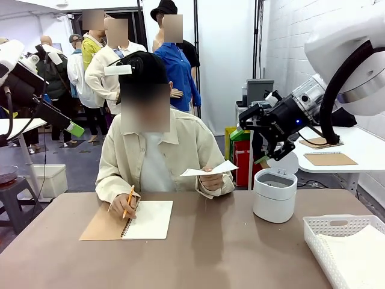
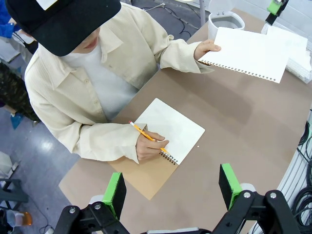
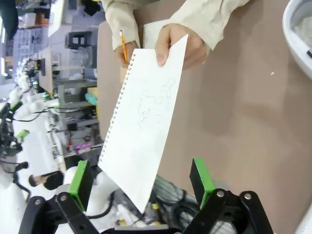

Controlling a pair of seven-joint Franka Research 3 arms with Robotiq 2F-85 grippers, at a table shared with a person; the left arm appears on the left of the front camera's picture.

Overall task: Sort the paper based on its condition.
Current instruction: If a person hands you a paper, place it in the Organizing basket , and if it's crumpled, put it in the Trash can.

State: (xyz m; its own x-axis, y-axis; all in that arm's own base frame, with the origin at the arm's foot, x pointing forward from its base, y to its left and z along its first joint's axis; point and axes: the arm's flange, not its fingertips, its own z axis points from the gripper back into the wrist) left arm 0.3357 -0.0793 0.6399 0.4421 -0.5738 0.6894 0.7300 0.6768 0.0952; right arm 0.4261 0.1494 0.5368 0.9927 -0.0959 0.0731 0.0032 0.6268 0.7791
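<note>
The left gripper, black with green pads, hangs high to the left of the open spiral-bound notebook with a brown kraft cover. Its fingers are spread wide and hold nothing. Right of that notebook, raised off the table, the right gripper is likewise spread and grips nothing.

The matte brown tabletop lies bare in front of the notebook and for a broad stretch to its right. That stretch ends at a white perforated plastic basket at the near right edge, with a stack of plain white sheets in it. Well to the right of the notebook stands a smooth white cylindrical bin.

The person's one hand rests on the notebook's blank page with a yellow pencil. The other hand holds a thin white sheet in the air, above and right of the notebook. The sheet is flat and faintly scribbled, one long edge ragged with spiral holes. Its free end points toward the right gripper's gap.
</note>
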